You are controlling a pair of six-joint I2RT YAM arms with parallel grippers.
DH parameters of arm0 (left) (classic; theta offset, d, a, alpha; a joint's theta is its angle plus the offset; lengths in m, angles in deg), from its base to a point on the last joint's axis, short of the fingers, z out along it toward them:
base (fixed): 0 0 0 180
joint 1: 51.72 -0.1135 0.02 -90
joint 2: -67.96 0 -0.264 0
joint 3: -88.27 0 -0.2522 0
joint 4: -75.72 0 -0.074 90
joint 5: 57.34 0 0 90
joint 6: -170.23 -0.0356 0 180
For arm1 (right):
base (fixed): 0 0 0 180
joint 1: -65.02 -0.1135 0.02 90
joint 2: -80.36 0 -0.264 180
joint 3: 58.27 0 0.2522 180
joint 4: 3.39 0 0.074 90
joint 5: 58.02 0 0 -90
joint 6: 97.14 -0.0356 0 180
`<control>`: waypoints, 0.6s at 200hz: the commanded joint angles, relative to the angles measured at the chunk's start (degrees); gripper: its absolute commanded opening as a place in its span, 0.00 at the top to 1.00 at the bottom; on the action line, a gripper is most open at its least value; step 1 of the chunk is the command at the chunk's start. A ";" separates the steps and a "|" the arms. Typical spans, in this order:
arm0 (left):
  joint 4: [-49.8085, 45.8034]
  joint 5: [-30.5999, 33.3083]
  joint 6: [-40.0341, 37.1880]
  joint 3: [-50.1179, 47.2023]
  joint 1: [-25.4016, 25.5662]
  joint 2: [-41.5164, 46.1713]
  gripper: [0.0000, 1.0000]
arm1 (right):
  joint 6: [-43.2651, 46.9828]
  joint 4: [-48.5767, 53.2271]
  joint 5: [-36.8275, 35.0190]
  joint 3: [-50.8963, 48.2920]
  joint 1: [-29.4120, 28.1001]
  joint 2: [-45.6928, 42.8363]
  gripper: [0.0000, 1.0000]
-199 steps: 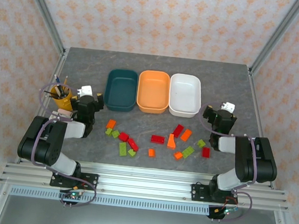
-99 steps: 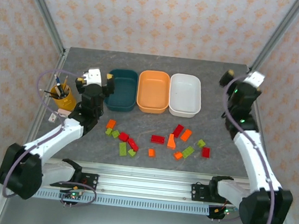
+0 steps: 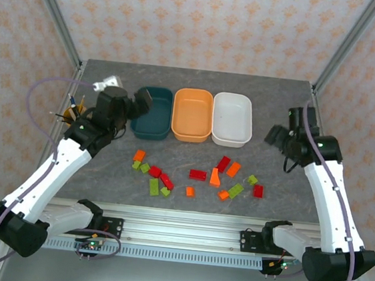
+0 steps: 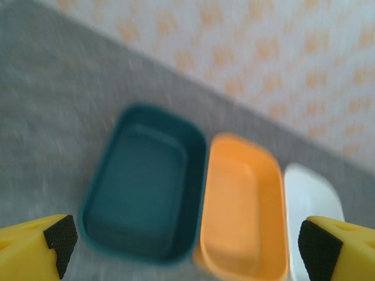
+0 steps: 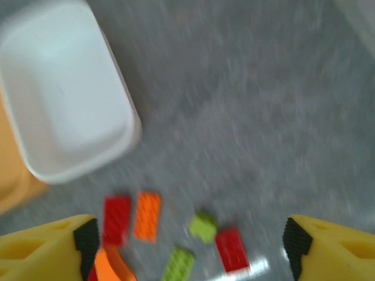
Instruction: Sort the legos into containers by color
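Overhead, my left gripper (image 3: 140, 100) hangs at the left edge of the dark teal shallow plastic tub (image 3: 155, 118), which stands in a row with the matching orange tub (image 3: 192, 115) and white tub (image 3: 232, 119). Small red, orange and lime-green plastic bricks (image 3: 197, 175) lie scattered on the grey table (image 3: 279, 96) in front of them. My left wrist camera looks into bare tubs between jaws spread wide, holding nothing. My right gripper (image 5: 191, 241) is also wide and empty above blurred bricks.
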State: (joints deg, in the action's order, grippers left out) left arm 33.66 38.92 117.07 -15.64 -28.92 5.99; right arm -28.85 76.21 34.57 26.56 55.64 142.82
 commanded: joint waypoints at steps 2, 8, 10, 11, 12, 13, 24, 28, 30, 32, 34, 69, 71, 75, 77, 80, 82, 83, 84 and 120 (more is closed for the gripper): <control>-8.06 -9.33 1.22 -4.88 4.21 2.93 0.00 | -1.99 9.30 5.27 -7.02 -2.28 -1.19 0.20; -8.22 -9.89 1.34 -6.30 5.74 3.86 0.00 | -2.62 8.51 6.19 -9.09 -3.04 -1.20 0.21; -8.26 -9.94 1.38 -6.77 6.32 4.16 0.00 | -2.74 8.20 6.42 -9.81 -3.32 -1.24 0.21; -8.31 -9.99 1.43 -7.08 6.61 4.28 0.00 | -2.86 8.05 6.48 -10.16 -3.47 -1.22 0.21; -8.33 -10.02 1.46 -7.32 6.93 4.43 0.00 | -3.01 7.88 6.56 -10.51 -3.68 -1.21 0.21; -8.34 -10.12 1.47 -7.53 7.18 4.60 0.00 | -3.13 7.67 6.60 -10.86 -3.87 -1.20 0.21; -7.95 -10.56 1.72 -10.03 10.40 6.22 0.00 | -4.19 5.37 7.41 -14.45 -5.32 -0.98 0.21; -7.76 -10.72 1.84 -10.77 11.62 6.76 0.00 | -4.43 4.38 7.71 -15.83 -5.68 -0.95 0.21; -7.57 -10.78 1.86 -11.22 12.21 7.02 0.00 | -4.64 3.87 7.87 -16.56 -5.87 -0.87 0.21; -7.46 -10.86 2.01 -11.37 12.78 7.38 0.00 | -4.78 3.33 7.98 -17.28 -6.05 -0.76 0.21; -7.30 -10.91 2.12 -11.73 13.36 7.57 0.00 | -4.93 2.80 8.09 -17.98 -6.25 -0.65 0.21; -5.35 -11.20 4.75 -15.60 21.05 9.07 0.00 | -8.77 -0.06 6.02 -20.11 -8.27 4.49 0.30; -5.30 -11.12 4.85 -15.68 21.36 9.09 0.00 | -8.96 -0.20 5.89 -20.27 -8.23 4.75 0.30; -5.20 -10.95 4.98 -15.92 21.93 9.07 0.00 | -9.40 -0.50 5.67 -20.68 -8.28 5.01 0.30; -5.13 -10.86 5.06 -15.98 22.19 9.13 0.00 | -9.64 -0.77 5.58 -20.92 -8.28 5.04 0.30; -5.11 -10.64 5.16 -16.07 22.65 9.15 0.00 | -10.07 -1.25 5.50 -21.37 -8.27 5.04 0.31; -5.04 -10.54 5.23 -16.15 22.92 9.15 0.00 | -10.29 -1.66 5.43 -21.80 -8.25 5.04 0.31; -5.03 -10.47 5.29 -16.21 23.00 9.15 0.00 | -10.46 -1.89 5.38 -22.00 -8.27 5.04 0.31; -5.02 -10.39 5.32 -16.24 23.12 9.15 0.00 | -10.59 -2.14 5.44 -22.23 -8.23 5.00 0.31; -4.07 -9.56 6.66 -17.22 24.31 10.11 0.00 | -16.09 -6.86 4.23 -26.92 -8.23 4.59 0.34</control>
State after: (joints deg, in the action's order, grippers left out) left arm 28.42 28.54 121.88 -31.95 -5.07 14.38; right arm -39.63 72.10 41.74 1.38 47.68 147.60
